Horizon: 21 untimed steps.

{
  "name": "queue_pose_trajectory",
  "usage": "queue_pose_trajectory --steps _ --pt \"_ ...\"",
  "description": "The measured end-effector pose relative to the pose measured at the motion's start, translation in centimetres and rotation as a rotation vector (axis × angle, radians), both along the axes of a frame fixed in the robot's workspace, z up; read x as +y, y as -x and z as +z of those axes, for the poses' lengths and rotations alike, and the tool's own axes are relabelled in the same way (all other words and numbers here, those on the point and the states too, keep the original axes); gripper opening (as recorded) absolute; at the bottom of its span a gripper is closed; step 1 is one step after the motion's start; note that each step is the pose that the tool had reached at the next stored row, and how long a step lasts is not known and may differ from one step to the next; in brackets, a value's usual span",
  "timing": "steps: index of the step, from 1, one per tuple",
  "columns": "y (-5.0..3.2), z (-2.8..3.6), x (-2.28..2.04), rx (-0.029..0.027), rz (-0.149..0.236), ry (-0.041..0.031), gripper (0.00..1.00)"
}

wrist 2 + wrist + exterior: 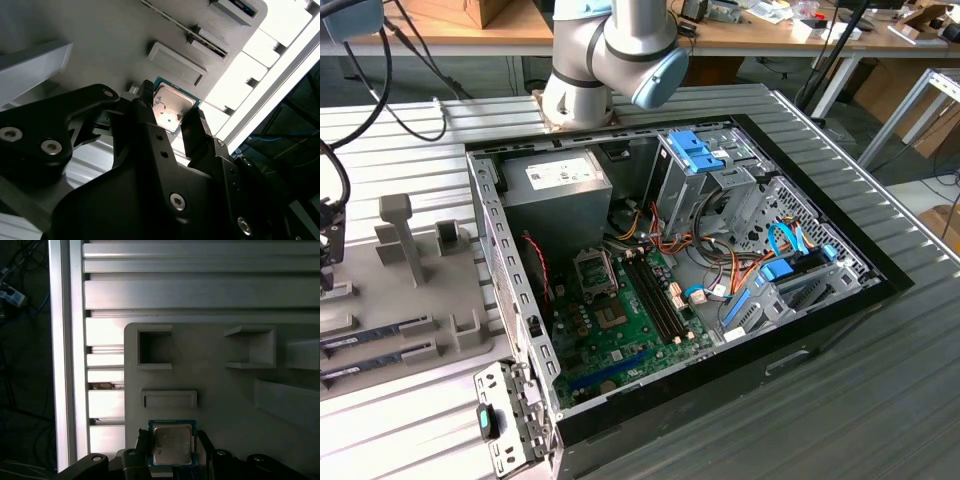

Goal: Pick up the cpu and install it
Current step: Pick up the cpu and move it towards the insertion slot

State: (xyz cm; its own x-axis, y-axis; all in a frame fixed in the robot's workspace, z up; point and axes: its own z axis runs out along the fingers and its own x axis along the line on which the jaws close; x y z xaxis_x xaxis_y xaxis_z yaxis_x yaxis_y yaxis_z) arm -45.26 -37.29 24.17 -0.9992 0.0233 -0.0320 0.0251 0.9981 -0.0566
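Note:
The cpu (171, 442) is a small square chip with a silvery top and a thin green rim. It sits at the edge of a grey moulded tray (225, 390). In both wrist views my gripper (172, 446) has its two black fingers (143, 446) pressed against opposite edges of the chip, shut on it. In the second wrist view the cpu (172, 106) shows between the fingertips (194, 122) of the gripper (170, 109), over the tray (100, 45). In the exterior view the open computer case (500, 230) lies on the table, with the motherboard's cpu socket (595, 272) exposed.
The tray (380, 290) at the exterior view's left carries a post (402, 225) and dark memory sticks (375, 335). Inside the case are a grey power-supply box (555, 190), drive cages (710, 170) and loose cables (720, 280). The arm's base (610, 50) stands behind the case.

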Motion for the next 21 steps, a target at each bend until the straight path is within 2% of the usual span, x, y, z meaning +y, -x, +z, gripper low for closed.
queue_pose_trajectory --steps 21 --pt "0.00 1.51 0.00 -0.0001 0.000 -0.0030 0.47"
